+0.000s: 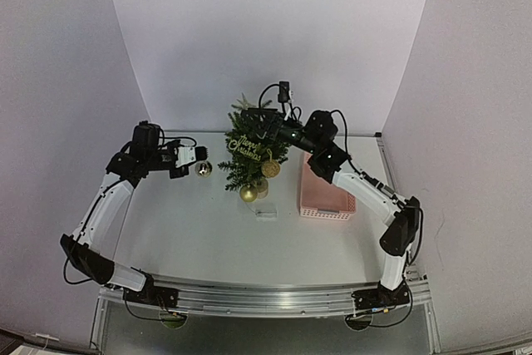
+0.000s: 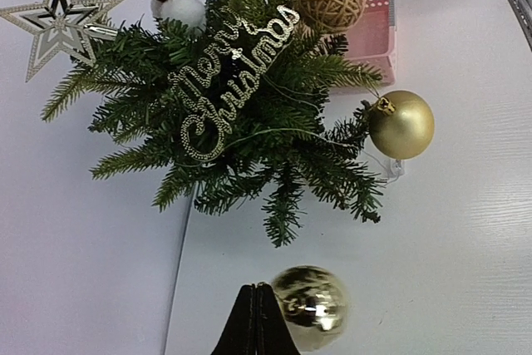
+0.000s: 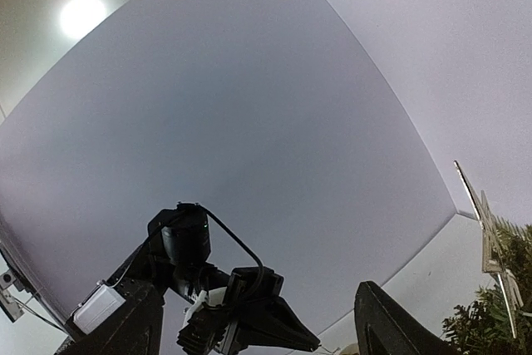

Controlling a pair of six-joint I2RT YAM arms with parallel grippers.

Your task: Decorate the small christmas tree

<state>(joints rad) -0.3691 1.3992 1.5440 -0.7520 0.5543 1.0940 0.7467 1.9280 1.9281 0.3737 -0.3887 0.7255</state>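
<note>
My left gripper [image 2: 256, 326] is pinched shut with a gold ball [image 2: 312, 305] dangling (by its string, I think). The small christmas tree [image 2: 241, 114] stands just ahead, in the middle. My right gripper [image 3: 258, 322] is wide open, empty. Next I must hook the ball on a bare branch.

left fingers [image 1: 194, 156]: gold ball [image 1: 204, 169] at tips | small christmas tree [image 1: 246, 155]: right arm [image 1: 332, 160] over top | pink basket [image 1: 326, 197]: right of tree

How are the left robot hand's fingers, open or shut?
Shut. The left gripper's two dark fingers meet with no gap, and a shiny gold ball hangs right at their tips, seemingly held by its loop.
</note>
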